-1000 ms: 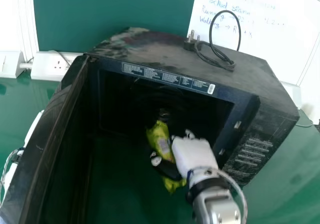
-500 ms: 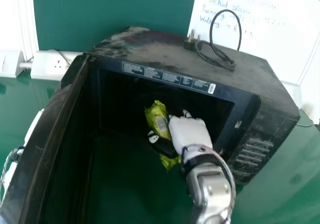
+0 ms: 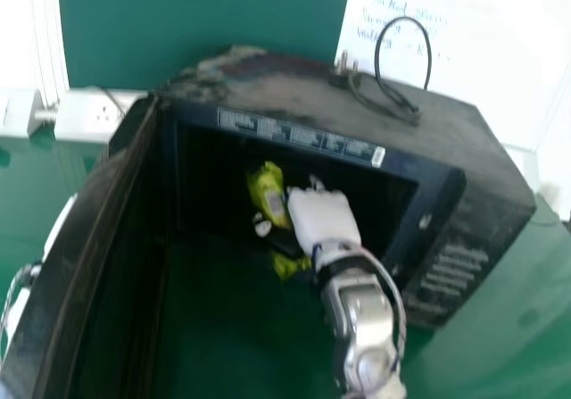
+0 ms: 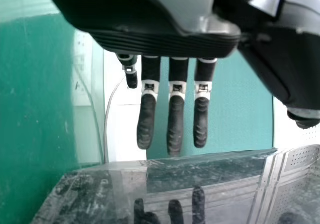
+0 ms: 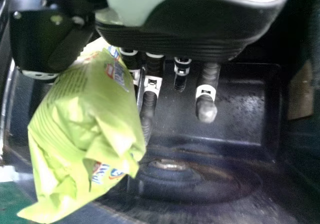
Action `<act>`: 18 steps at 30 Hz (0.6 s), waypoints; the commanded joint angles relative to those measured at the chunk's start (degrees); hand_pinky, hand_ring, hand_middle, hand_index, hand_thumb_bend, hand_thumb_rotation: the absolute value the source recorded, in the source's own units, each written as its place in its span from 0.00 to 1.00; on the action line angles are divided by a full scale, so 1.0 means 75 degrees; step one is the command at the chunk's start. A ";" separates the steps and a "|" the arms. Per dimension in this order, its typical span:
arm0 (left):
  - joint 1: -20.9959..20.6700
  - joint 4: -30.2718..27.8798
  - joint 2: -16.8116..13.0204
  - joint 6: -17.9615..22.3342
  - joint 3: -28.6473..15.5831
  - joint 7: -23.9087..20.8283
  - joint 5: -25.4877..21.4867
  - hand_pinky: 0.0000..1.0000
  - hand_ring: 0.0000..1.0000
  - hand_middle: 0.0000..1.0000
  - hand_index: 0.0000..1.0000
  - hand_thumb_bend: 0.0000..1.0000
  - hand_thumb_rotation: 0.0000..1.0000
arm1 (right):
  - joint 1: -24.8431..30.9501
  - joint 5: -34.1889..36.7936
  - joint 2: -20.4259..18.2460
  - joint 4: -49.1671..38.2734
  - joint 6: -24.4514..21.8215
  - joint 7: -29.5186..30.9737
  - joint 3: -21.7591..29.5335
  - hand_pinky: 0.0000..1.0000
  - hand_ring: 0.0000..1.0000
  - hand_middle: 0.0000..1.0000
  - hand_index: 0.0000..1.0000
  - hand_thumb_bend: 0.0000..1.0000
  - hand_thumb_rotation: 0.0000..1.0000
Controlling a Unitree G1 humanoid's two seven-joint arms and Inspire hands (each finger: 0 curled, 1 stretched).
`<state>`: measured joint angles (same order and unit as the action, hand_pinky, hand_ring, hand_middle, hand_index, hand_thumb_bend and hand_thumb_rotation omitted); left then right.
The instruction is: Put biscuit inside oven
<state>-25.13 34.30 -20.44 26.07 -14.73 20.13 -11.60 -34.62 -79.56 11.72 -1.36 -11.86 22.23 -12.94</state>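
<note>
The right hand (image 3: 324,219) has its fingers (image 5: 148,106) bent in. The thumb is on one side of the biscuit (image 5: 90,129) and some fingers are on the other, so the pack is pinched between them. One finger is off the pack and holds nothing. The biscuit is in the mouth of the oven (image 3: 268,78), over its floor (image 5: 230,119), and its loose end hangs by the front edge, with the green desk (image 3: 491,345) just past it.

I think the job is more than half done. The biscuit looks like it needs to go a bit deeper, then be let go. If the fingers open too soon, the pack could land on the edge and slide out onto the desk. The wrap looks thin and crinkly, so a weak pinch could let it slip, and a hard squeeze could break what is inside. The pack could also stick to the thumb and get pulled out with the hand. The hand is near the side of the opening, so a sideways move could bump it and push the oven.

The door (image 3: 80,247) is wide open. The left hand (image 4: 160,43) is by it, fingers straight, holding nothing. If that arm swings in, it could knock the door onto the right arm.
</note>
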 commanded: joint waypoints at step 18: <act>0.0199 -0.0127 0.0006 -0.0032 -0.0025 -0.0026 -0.0020 0.28 0.33 0.40 0.49 0.52 0.07 | -0.1860 0.1369 0.0557 0.3652 -0.0047 -0.3327 -0.0954 0.08 0.14 0.47 0.48 0.53 0.00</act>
<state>-24.81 34.03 -20.45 26.01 -14.79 20.19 -11.79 -46.80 -70.04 15.42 24.39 -11.81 -0.49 -19.37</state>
